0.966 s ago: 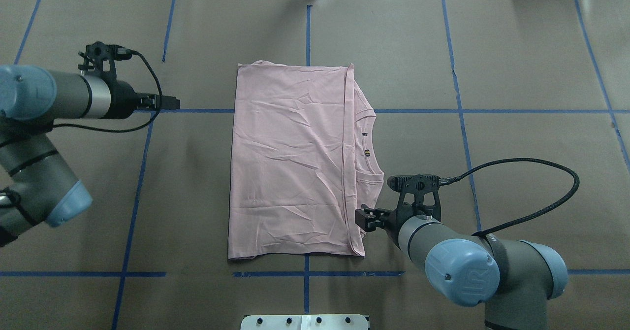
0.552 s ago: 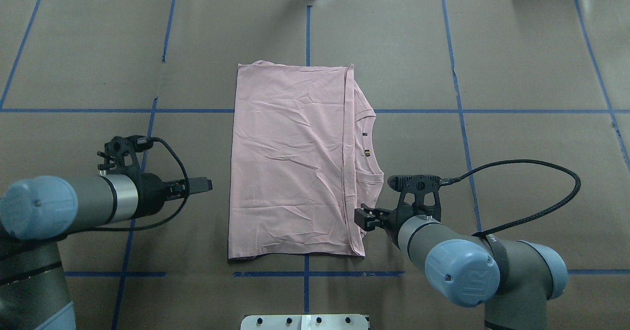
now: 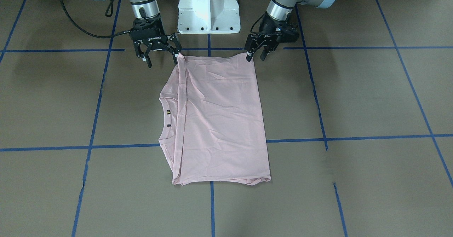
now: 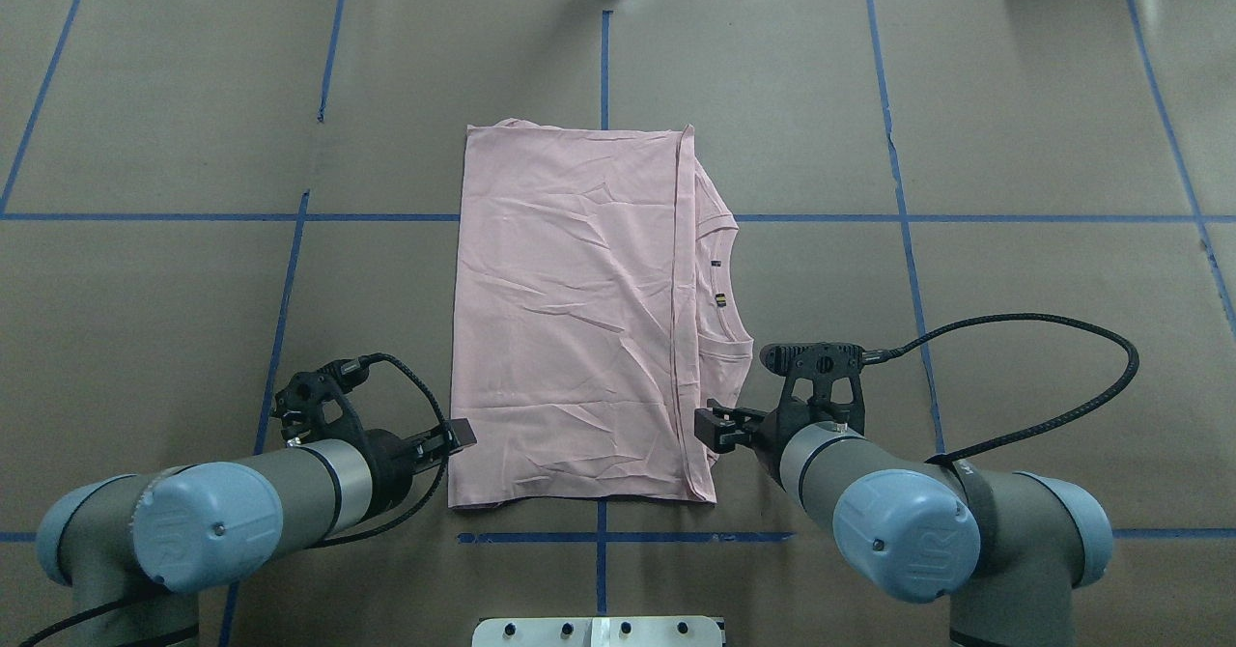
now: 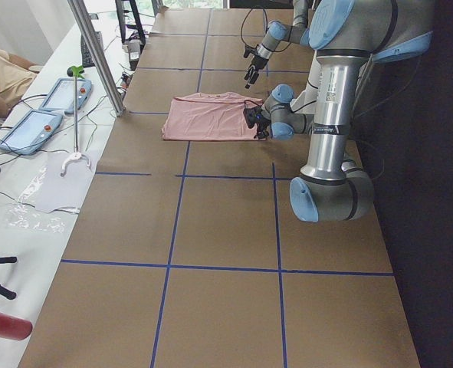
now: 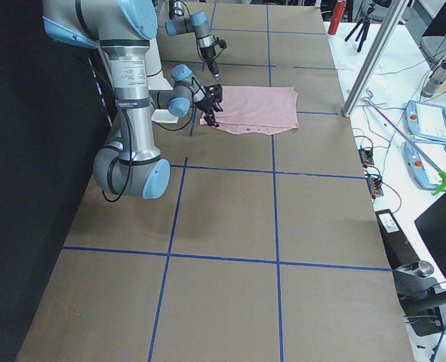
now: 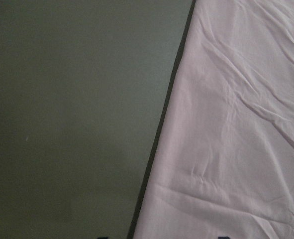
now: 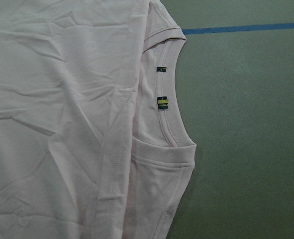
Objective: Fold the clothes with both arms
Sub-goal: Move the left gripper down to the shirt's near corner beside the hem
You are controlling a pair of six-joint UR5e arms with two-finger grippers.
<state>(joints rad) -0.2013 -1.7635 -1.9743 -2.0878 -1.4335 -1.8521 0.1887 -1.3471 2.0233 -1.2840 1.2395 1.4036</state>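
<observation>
The pink T-shirt (image 4: 570, 319) lies folded flat at the centre of the desk (image 4: 1014, 126), collar edge toward my right side. My left hand (image 3: 255, 56) and my right hand (image 3: 161, 57) are both spread, one at each near shirt corner.

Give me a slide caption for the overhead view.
Left gripper and right gripper poised at near corners of the pink T-shirt.
</observation>
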